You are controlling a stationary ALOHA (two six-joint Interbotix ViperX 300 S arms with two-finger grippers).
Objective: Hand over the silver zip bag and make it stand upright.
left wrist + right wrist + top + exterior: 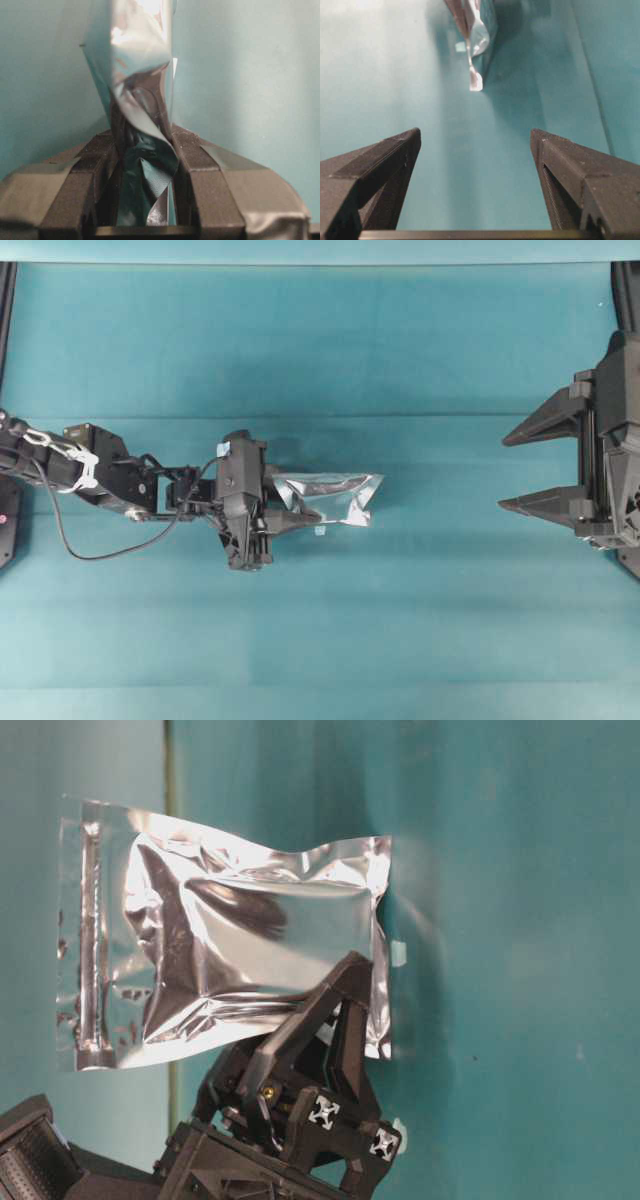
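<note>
Left gripper (pixel 285 508): clamped on the silver zip bag (pixel 335 498) — the wrist view shows both black fingers (pixel 100 165) pressed against the crumpled foil wedged between them.
Grip point: on one long side of the pouch; in the table-level view the fingers (pixel 335 1010) overlap its lower edge, near the corner away from the zip strip.
Silver zip bag: held upright with its bottom end on the teal table (pixel 400 340), sticking out from the left gripper toward the right side of the overhead view, with its broad face turned toward the table-level camera.
Zip strip: along the short end farthest from the gripped corner, at the left of the table-level view.
Right gripper (pixel 520 472): jaws spread wide, nothing between them — its fingers (pixel 380 165) frame bare teal cloth.
Gap between arms: the right gripper sits at the right edge of the overhead view, well apart from the bag, which its wrist camera sees edge-on ahead (pixel 477 35).
Small white scrap (pixel 319 531): just beside the bag's lower edge in the overhead view.
</note>
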